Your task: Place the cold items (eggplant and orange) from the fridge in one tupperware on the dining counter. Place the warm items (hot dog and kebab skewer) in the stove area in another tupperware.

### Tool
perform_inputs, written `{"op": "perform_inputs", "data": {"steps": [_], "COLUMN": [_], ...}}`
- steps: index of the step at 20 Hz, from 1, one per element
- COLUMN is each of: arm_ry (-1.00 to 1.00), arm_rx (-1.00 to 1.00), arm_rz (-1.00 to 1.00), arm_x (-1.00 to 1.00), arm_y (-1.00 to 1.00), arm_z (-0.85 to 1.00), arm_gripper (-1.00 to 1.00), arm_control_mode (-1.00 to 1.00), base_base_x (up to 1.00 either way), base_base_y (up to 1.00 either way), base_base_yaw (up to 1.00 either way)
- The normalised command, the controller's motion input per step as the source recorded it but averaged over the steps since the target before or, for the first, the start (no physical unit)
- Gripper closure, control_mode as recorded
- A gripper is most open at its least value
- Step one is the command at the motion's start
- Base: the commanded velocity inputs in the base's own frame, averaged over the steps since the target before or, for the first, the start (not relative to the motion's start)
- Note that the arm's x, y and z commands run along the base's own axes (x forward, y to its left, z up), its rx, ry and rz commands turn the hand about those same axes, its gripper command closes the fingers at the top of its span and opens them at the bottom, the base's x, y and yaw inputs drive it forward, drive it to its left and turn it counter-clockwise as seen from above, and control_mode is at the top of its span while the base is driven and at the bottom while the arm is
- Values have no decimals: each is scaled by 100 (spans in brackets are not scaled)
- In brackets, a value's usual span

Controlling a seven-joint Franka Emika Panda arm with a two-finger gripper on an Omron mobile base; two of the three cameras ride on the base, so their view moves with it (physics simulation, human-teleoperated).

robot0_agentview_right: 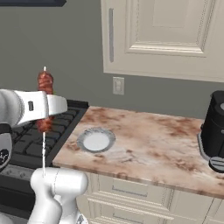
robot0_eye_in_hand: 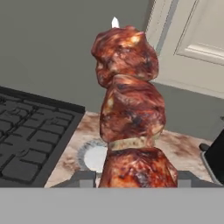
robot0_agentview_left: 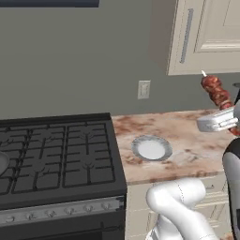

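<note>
Cream cabinets hang over the marble desk (robot0_agentview_right: 148, 144) beside the black stove (robot0_agentview_left: 51, 154), and a small round plate (robot0_agentview_right: 96, 140) sits on that desk just right of the stove's edge. Up above the stove-side end of the desk, my gripper (robot0_agentview_right: 45, 114) is pinched on the kebab skewer (robot0_agentview_right: 45, 83), held roughly upright: meat chunks stand above my fingers, the thin pale stick hangs down below them, and its white tip points up. In the hand view the chunks rise close before the lens, between my two finger tips (robot0_eye_in_hand: 83, 178).

I judge the skewer light, but awkward. The stick is stiff and thin, so it could pivot in my grip like a pendulum; the meat is lumpy and probably a bit yielding, which gives the fingers something to bite on. Holding across a middle chunk, as I seem to be, looks safer than the bare stick. A dark appliance (robot0_agentview_right: 215, 131) stands at the far end of the desk from the stove.
</note>
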Motion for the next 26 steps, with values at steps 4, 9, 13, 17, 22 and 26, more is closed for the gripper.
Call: {"op": "perform_inputs", "data": {"steps": [4, 9, 13, 17, 22, 26], "arm_ry": [49, 64, 15, 0, 0, -5], "arm_rx": [-12, -38, -22, -12, -6, 2], "arm_rz": [33, 45, 16, 4, 8, 7], "arm_x": [-69, -26, -2, 3, 8, -1], "arm_y": [1, 11, 11, 7, 0, 0], "arm_z": [19, -77, -47, -63, -75, -24], "arm_gripper": [100, 100, 100, 100, 100, 100], "arm_control_mode": [-100, -100, -100, -100, -100, 100], "base_base_x": [0, 0, 0, 0, 0, -6], "base_base_y": [0, 0, 0, 0, 0, 0], "base_base_yaw": [0, 0, 0, 0, 0, 2]}}
